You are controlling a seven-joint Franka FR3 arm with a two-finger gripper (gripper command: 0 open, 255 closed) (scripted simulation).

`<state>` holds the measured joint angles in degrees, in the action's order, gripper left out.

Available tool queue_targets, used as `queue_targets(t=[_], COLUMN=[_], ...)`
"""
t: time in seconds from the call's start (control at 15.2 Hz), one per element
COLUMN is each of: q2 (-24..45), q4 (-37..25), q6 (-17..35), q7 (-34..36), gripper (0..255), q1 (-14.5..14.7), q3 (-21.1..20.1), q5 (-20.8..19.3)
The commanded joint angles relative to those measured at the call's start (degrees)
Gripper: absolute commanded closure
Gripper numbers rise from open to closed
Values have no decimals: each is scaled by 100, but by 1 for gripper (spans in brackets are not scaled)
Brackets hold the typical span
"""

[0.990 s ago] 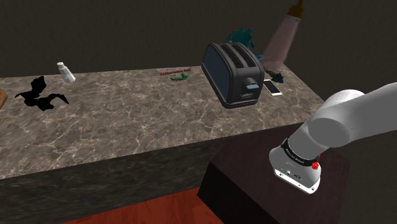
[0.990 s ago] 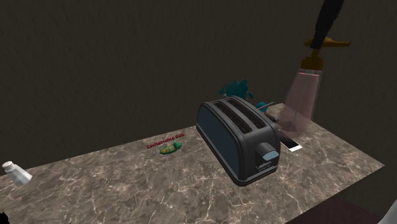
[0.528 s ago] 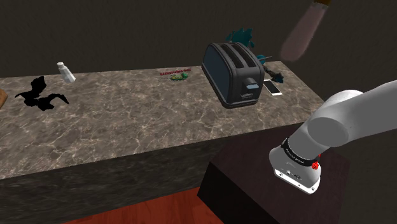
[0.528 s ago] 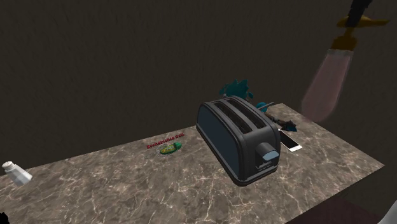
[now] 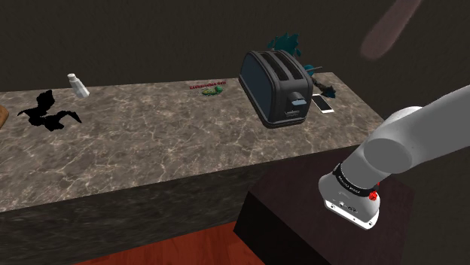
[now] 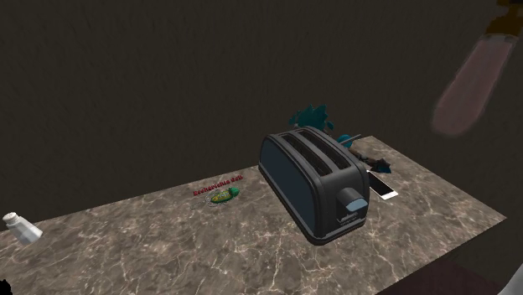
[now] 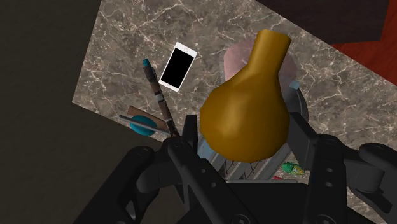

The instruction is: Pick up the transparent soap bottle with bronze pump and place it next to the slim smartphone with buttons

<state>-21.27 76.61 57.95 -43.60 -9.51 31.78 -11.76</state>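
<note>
The soap bottle (image 5: pixel 389 28) hangs tilted high in the air, above and beyond the counter's right end in the shoulder view. Its body (image 6: pixel 472 84) looks pinkish and see-through, with the bronze pump (image 6: pixel 508 18) at the top. In the wrist view my gripper (image 7: pixel 245 131) is shut on the bulbous bronze pump (image 7: pixel 248 108), a black finger (image 7: pixel 187 144) on each side. The bottle's body (image 7: pixel 233 58) points down toward the counter. The smartphone (image 5: pixel 323 104) (image 6: pixel 384 188) (image 7: pixel 177 66), white with a black screen, lies flat on the counter beside the toaster, well below the bottle.
A dark two-slot toaster (image 5: pixel 275 86) (image 6: pixel 314 184) stands on the marble counter (image 5: pixel 166 135). Teal and dark brush-like items (image 7: pixel 159 95) lie by the phone. Further along are a red-green item (image 5: pixel 209 88), a white shaker (image 5: pixel 77 85) and a black figure (image 5: pixel 47 111). The stand (image 5: pixel 301 226) is at lower right.
The bottle has risen and swung toward the right in both exterior views, tilting further. Everything on the counter has stayed put.
</note>
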Motion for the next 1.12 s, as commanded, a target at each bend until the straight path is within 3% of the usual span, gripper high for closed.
queue_targets(t=[0.0,1.06], q2=[47,-1071], q4=[-79,2259], q6=[-3,1270], q7=[-212,252], gripper=[255,255], q1=[-13,-223], q3=[152,-165], q5=[-37,-351])
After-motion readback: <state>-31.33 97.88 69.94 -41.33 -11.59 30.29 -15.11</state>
